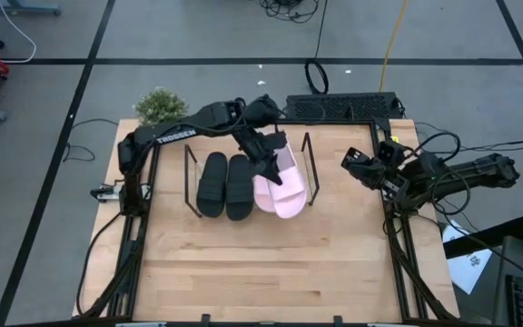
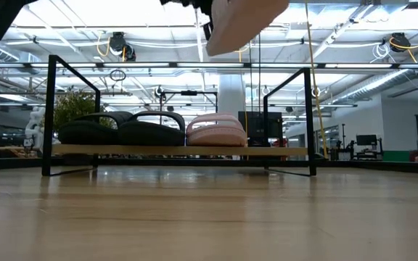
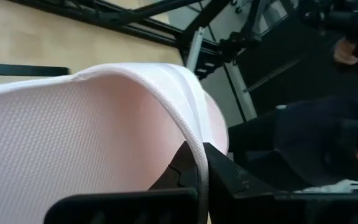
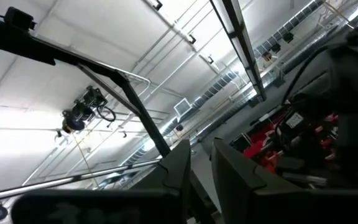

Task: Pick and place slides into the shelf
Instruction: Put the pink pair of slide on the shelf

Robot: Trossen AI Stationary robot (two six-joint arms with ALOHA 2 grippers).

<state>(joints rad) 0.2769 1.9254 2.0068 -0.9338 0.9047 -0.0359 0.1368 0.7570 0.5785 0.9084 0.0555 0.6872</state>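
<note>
High view: left tool point(image 1: 267, 154) over the shelf point(image 1: 189, 177), clamped on the strap edge of a pale pink slide point(image 1: 291, 182) held above the rack's right portion; in the left wrist view, dark fingers point(image 3: 219, 177) pinched on the white-edged strap of that same slide point(image 3: 92, 130); in the low view, pink sole point(image 2: 242, 22) hanging high above the rack, clear of it. On the shelf's wooden base point(image 2: 180, 150): two black slides point(image 1: 226, 184) side by side at the left, then another pink slide point(image 2: 216, 132) just beside them, next to the lifted one as seen from above. Right tool point(image 1: 360, 165) parked near the bench's right edge, well apart from the shelf, fingers point(image 4: 232, 168) narrow with a small gap, gripping nothing, aimed up at the ceiling. Light wooden bench point(image 1: 271, 263) on a black frame; small green plant point(image 1: 160, 105) at its far left corner; grey floor with cables around; beyond, a bright hall with ceiling pipes and lights.
</note>
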